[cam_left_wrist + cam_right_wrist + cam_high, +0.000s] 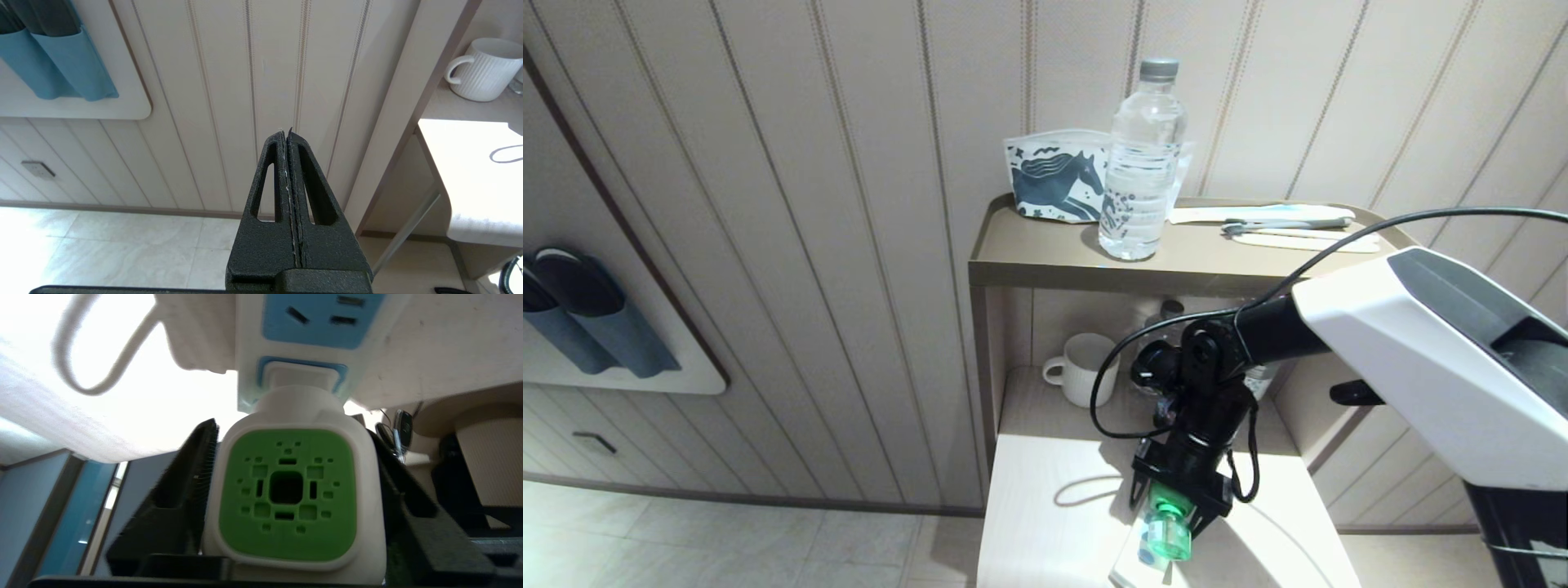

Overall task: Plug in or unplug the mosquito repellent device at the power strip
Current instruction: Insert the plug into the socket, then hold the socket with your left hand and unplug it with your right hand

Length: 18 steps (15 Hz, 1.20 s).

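Note:
The mosquito repellent device [1168,531], white with a green vented face [288,494], stands with its plug seated in a pale blue socket of the power strip [249,355]. Only the strip's end [1129,565] shows at the lower table's front edge in the head view. My right gripper [291,428] reaches down over the device, one finger on each side. A thin gap shows at one finger [196,486], so the jaws are open around it. My left gripper [286,132] hangs shut and empty, facing the panelled wall, off to the side of the table.
The shadow of my right arm's cable loops on the table beside the device. A white mug [1086,367] stands on the shelf behind. On the upper shelf [1045,269] are a clear water bottle [1141,163] and a horse-print pouch [1054,184].

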Tool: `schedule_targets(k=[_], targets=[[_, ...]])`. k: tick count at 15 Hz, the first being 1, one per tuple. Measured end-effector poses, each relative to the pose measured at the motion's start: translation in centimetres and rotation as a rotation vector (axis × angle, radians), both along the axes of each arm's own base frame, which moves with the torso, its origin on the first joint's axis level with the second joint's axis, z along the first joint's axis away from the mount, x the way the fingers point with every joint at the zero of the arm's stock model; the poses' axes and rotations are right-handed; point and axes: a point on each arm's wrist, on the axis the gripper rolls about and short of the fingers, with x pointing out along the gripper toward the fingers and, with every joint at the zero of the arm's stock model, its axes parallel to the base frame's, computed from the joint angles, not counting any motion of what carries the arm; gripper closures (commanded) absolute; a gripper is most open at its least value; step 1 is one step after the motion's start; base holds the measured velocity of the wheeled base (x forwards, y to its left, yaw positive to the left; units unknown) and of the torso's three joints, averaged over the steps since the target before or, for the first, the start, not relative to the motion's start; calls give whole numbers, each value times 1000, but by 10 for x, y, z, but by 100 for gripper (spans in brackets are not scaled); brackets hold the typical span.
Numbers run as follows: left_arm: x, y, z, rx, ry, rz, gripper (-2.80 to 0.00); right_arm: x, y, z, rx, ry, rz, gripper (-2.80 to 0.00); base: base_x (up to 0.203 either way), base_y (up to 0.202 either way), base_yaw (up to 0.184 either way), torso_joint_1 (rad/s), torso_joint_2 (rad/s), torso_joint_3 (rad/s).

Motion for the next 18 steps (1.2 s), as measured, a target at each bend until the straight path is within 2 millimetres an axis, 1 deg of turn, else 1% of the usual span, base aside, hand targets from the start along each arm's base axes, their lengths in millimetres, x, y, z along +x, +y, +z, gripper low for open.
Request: schedule_targets(k=[5,8,10,13,15,17,18], targets=[[0,0,0,-1,0,0,0,0,-2,5,9,-22,4,-280,0,0,0,0,0,0],[0,0,0,-1,0,0,0,-3,-2,15,16,-55,37,-280,0,0,0,0,0,0],[0,0,0,0,0,0,0,-6,-3,27,1,-102,68,-280,0,0,0,0,0,0],[0,0,0,0,0,0,0,-16,-3,53,2,-171,111,-280,0,0,0,0,0,0],[0,0,0,0,0,0,0,-27,-7,70,9,-202,146,-280,0,0,0,0,0,0],[0,0,0,0,0,0,0,-42,-12,89,11,-217,183,-280,0,0,0,0,0,0],[0,0,0,-1,0,0,0,-49,-15,101,16,-239,199,0,0,0,0,0,0,0]])
